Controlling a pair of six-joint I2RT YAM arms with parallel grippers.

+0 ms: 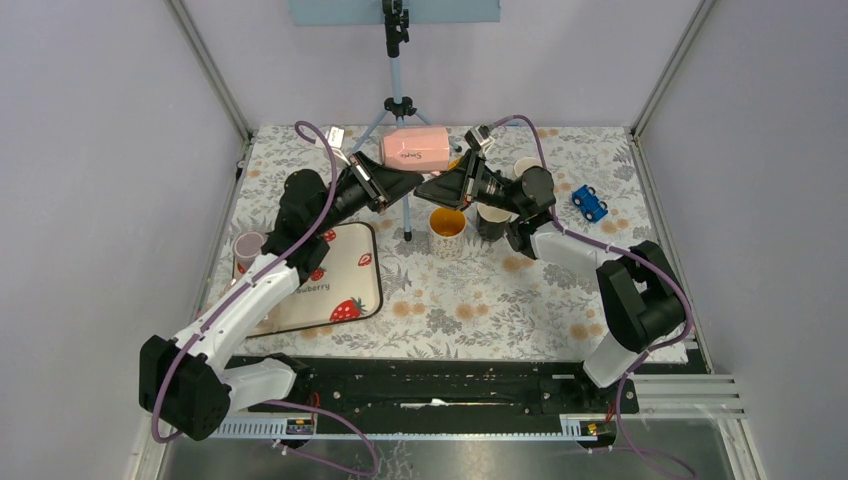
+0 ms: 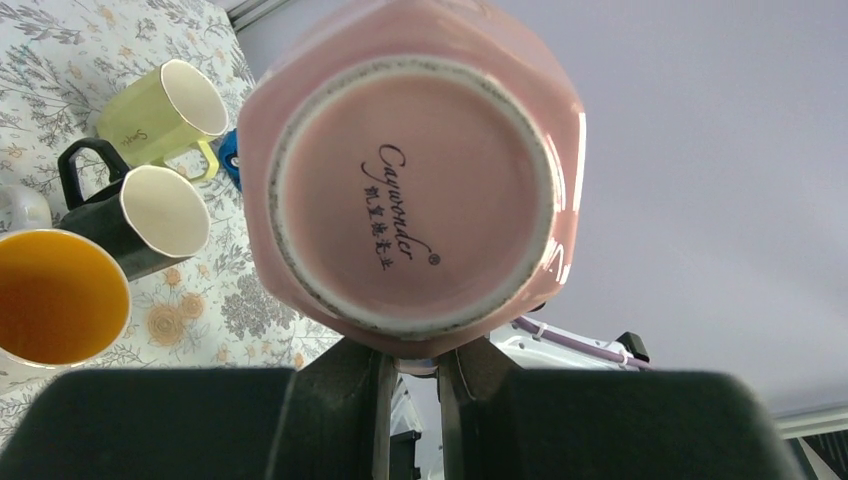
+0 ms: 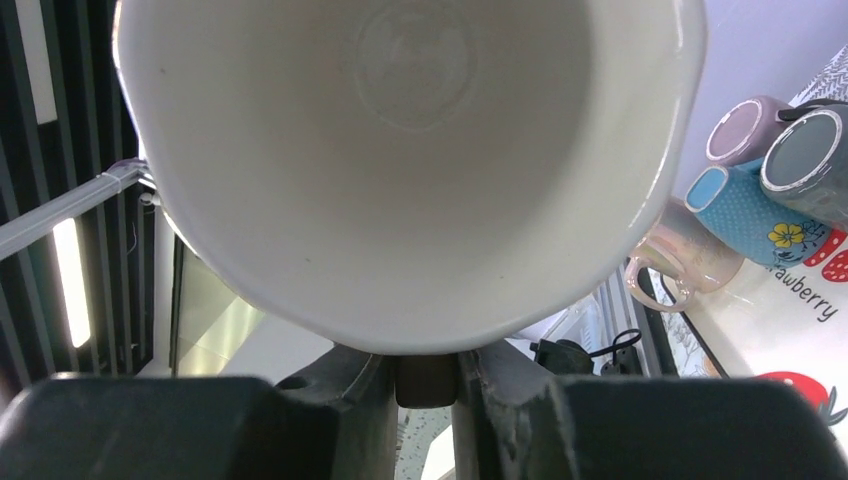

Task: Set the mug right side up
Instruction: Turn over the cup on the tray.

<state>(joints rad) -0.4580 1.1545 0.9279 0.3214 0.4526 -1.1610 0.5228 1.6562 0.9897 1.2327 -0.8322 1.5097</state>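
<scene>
Okay, left fingers first: pressed nearly together, pinching a thin pink bit under the base of the pink faceted ceramic mug. I read that bit as its handle. The left gripper looks straight at the stamped underside. The right fingers stand close as well, with a small dark block between them, which looks like the same handle. So I call the right gripper a pinch from the mouth side, its camera staring into the white inside. The mug hangs in the air on its side above the far middle of the floral-print tablecloth, base toward the left arm, mouth toward the right.

Nearby on the cloth: a white mug with an orange inside, a black mug with a white inside, a lime-green mug and a small blue toy car. A strawberry-print tray lies to the left, well apart.

Risks, my judgement:
- Two pinches on one narrow handle leave little hold. If one lets go early, the mug may swing about the other pinch or slip out.
- If the arms rotate out of step, they twist the handle against each other.
- A drop lands near the orange-inside mug, which could chip or tip over.
- Set-down needs a bare patch away from that cluster.
</scene>
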